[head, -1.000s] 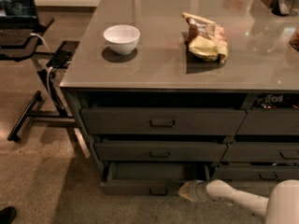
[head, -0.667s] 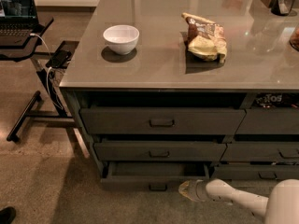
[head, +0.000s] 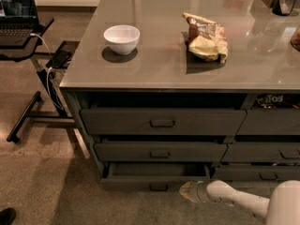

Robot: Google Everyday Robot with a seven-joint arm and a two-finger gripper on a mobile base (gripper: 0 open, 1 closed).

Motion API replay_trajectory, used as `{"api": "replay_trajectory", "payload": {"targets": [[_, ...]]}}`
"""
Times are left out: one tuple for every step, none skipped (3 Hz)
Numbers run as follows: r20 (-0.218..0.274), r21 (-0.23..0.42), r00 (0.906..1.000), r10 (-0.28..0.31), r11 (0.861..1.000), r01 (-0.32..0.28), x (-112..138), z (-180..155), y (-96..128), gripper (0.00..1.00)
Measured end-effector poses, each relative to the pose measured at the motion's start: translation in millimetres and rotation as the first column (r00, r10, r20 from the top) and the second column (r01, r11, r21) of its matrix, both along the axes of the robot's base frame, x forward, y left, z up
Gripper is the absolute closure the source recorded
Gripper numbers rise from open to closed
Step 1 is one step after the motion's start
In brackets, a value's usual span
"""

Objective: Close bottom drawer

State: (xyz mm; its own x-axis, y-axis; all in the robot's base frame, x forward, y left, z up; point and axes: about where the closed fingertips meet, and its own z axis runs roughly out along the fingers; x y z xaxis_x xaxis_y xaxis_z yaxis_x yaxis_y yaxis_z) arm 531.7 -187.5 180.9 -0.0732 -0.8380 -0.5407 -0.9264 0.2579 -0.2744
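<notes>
The bottom drawer [head: 140,181] is the lowest wide dark-grey drawer of the left column. It stands a little way open, with a strip of its plain grey inside showing above its front. Its small dark pull [head: 158,187] sits at the middle of the front. My gripper [head: 186,191] is low at the floor, at the drawer front's right end, just right of the pull, on a white arm [head: 234,199] coming in from the lower right.
Two like drawers [head: 161,122] sit above it; a neighbouring column [head: 267,151] is to the right. The grey counter [head: 154,74] holds a white bowl [head: 121,39] and a snack bag [head: 206,42]. A laptop stand [head: 33,78] is at left.
The view is the same. The gripper stays at the drawer front's right end, and the drawer's opening looks a little narrower.
</notes>
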Motion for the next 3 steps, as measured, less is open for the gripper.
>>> {"api": "replay_trajectory", "payload": {"targets": [[0.000, 0.000, 1.0000, 0.000, 1.000, 0.000, 0.0, 0.0, 0.0, 0.15], [0.000, 0.000, 1.0000, 0.000, 1.000, 0.000, -0.1, -0.1, 0.1, 0.00], [0.000, 0.000, 1.0000, 0.000, 1.000, 0.000, -0.1, -0.1, 0.1, 0.00]]}}
